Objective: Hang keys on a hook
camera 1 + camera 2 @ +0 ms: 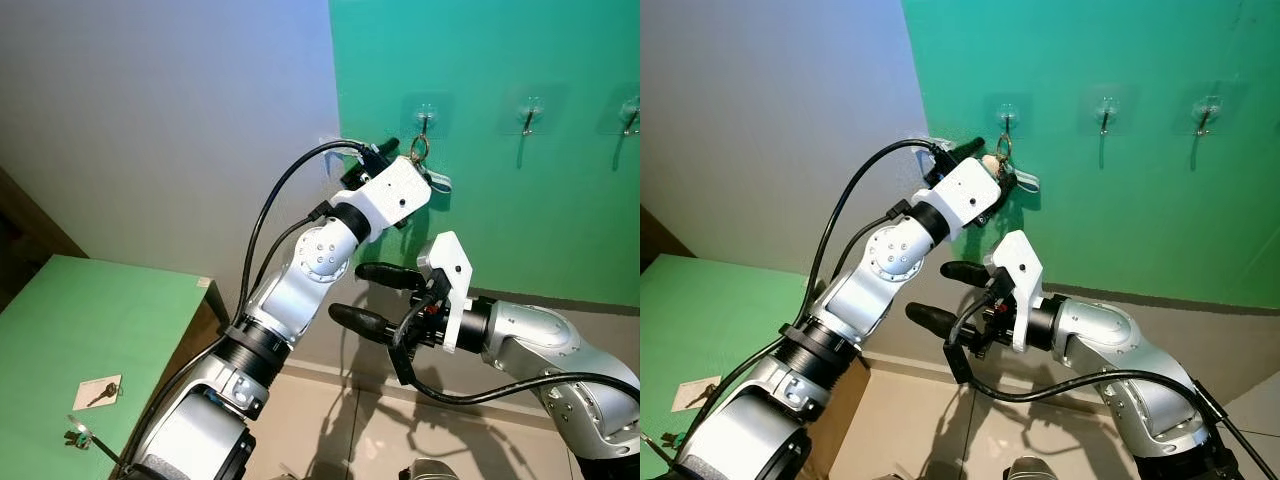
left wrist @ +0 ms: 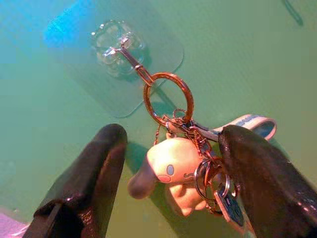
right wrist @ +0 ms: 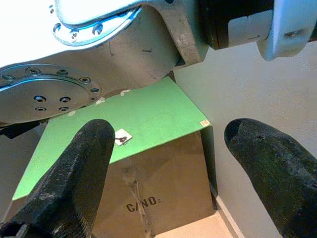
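Note:
A bunch of keys [image 2: 218, 191] with a cream duck-shaped charm [image 2: 173, 166] and a grey strap [image 2: 250, 123] hangs by its copper ring [image 2: 168, 99] from the leftmost clear hook [image 1: 424, 118] on the green wall. My left gripper [image 2: 173, 141] is raised to that hook and stands open, one finger on each side of the bunch. The keys rest against one finger [image 2: 262, 173]. My right gripper [image 1: 372, 298] is open in mid-air below the left wrist, holding nothing.
Two more clear hooks [image 1: 529, 115] [image 1: 631, 112] sit further right on the green wall. A green table [image 1: 110, 310] stands at the lower left with a tagged key [image 1: 100, 391] on it. A cardboard box [image 3: 148, 198] is under it.

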Controlling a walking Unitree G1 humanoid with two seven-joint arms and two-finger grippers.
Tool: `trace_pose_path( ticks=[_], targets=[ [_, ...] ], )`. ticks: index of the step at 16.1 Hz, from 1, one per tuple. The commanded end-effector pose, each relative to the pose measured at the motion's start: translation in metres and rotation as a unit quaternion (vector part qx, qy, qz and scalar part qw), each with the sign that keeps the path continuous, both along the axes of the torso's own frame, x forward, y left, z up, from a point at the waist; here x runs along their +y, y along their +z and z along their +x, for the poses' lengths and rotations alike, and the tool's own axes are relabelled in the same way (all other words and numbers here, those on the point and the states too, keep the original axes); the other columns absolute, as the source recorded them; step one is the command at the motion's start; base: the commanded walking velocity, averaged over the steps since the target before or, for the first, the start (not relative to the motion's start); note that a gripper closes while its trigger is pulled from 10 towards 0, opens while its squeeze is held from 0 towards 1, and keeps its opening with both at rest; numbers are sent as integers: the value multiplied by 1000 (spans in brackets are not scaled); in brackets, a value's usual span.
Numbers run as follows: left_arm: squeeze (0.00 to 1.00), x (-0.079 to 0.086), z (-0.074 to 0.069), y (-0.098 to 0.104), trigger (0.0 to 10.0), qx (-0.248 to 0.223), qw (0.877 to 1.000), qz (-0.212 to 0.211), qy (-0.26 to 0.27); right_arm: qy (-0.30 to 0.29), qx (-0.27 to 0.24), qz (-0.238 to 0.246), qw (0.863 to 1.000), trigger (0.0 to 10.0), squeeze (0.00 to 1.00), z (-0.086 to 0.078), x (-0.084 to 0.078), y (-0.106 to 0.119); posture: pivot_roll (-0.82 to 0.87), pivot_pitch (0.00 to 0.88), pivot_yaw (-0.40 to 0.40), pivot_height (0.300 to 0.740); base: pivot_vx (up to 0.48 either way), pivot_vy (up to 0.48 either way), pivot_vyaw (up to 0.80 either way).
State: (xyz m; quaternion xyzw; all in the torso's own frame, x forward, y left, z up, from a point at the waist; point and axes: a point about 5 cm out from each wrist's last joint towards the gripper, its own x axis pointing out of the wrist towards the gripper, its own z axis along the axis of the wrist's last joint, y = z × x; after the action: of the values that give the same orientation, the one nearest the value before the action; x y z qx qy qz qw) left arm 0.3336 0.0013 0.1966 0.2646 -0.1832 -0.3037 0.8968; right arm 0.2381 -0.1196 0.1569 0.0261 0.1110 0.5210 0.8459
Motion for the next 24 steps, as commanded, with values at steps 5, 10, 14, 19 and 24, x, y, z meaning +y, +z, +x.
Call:
trace_pose_path(
  ticks=[5,10,14,19,24],
  targets=[
    [1000,6,3,7,10000,-5,1000,-6,7,12,2,4,1000,10000,0,1,4,1,-295,27,154,736,0,0,0],
    [0,18,4,13,10000,3,999,-40,22,9,5,4,1000,10000,0,1,4,-1,-289,22,155,736,0,0,0],
    [0,23,0,17,10000,9,998,-61,18,8,7,4,1000,10000,0,2,3,-3,-282,9,155,736,0,0,0],
    [0,31,-9,16,10000,56,992,-111,2,0,13,-4,1000,10000,0,4,0,-9,-273,0,151,736,0,0,0],
    [0,56,-27,-4,10000,117,979,-166,-13,-61,0,-20,998,10000,0,11,-14,-21,-259,0,138,736,0,0,0]
  ],
)
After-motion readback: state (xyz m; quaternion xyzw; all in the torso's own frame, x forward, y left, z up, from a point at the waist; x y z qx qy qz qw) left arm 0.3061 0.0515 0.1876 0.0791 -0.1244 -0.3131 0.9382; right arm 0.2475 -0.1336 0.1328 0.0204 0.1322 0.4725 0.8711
